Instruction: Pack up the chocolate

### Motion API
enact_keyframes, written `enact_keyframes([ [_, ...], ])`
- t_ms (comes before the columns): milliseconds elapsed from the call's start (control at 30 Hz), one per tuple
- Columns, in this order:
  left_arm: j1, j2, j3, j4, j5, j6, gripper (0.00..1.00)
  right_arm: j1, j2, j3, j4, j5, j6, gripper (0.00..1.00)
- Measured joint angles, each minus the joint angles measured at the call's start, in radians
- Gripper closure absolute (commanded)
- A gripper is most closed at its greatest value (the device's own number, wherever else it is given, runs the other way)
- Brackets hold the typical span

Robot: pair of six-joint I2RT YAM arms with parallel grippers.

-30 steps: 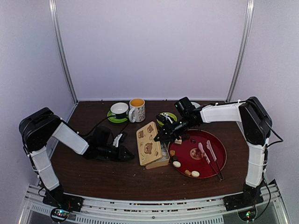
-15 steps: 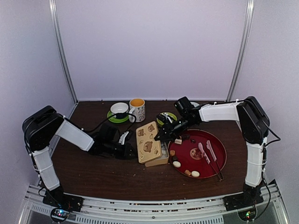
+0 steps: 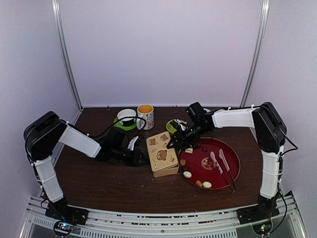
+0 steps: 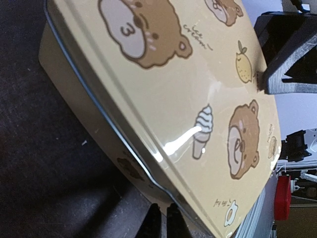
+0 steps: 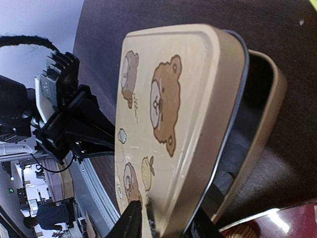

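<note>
Several chocolates lie on the red tray (image 3: 218, 173): white ones (image 3: 187, 174) (image 3: 207, 184) and brown ones (image 3: 183, 162) near its left rim. The tan bear tin (image 3: 162, 154) stands left of the tray. Its lid (image 5: 163, 114) (image 4: 198, 99) rests slanted over the base (image 5: 267, 94), still ajar on the tray side. My right gripper (image 3: 173, 144) (image 5: 168, 223) is open, with the lid's edge between its fingers. My left gripper (image 3: 142, 158) (image 4: 163, 218) is shut and empty, its tips against the tin's left side below the lid's rim.
Behind the tin stand a white cup on a green saucer (image 3: 127, 117), a mug (image 3: 145, 116) and a green bowl (image 3: 177, 125). Pink utensils (image 3: 220, 161) and chopsticks lie on the tray's right half.
The lid has dropped from steeply raised to nearly flat over the tin. My left gripper has slid right up to the tin. My right gripper's fingers have parted.
</note>
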Motion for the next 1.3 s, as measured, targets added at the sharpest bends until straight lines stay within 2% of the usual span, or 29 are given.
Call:
enact_keyframes([
  [200, 0.0, 0.0, 0.014, -0.026, -0.007, 0.002, 0.91, -0.001, -0.037, 0.0, -0.066, 0.111, -0.04, 0.6],
  [433, -0.001, -0.004, 0.032, -0.064, -0.021, 0.013, 0.89, -0.001, -0.111, -0.031, -0.063, 0.2, -0.065, 0.52],
  [567, -0.001, -0.012, 0.032, -0.087, -0.045, 0.023, 0.89, 0.002, -0.145, -0.076, -0.055, 0.224, -0.088, 0.36],
  [667, -0.002, -0.024, 0.032, -0.109, -0.065, 0.027, 0.87, 0.007, -0.189, -0.143, -0.034, 0.233, -0.104, 0.33],
  [767, -0.002, -0.044, 0.031, -0.131, -0.093, 0.027, 0.8, 0.008, -0.211, -0.175, -0.02, 0.239, -0.113, 0.32],
  [900, -0.002, -0.09, 0.021, -0.133, -0.124, 0.024, 0.65, 0.009, -0.21, -0.179, 0.033, 0.241, -0.109, 0.35],
  [1000, -0.002, -0.142, 0.008, -0.13, -0.139, 0.016, 0.6, 0.01, -0.21, -0.184, 0.096, 0.247, -0.092, 0.39],
  [1200, -0.002, -0.193, -0.014, -0.093, -0.153, -0.013, 0.58, 0.011, -0.189, -0.186, 0.179, 0.256, -0.066, 0.43],
  [1300, -0.002, -0.189, -0.014, -0.082, -0.15, -0.024, 0.62, 0.012, -0.157, -0.186, 0.205, 0.259, -0.051, 0.44],
])
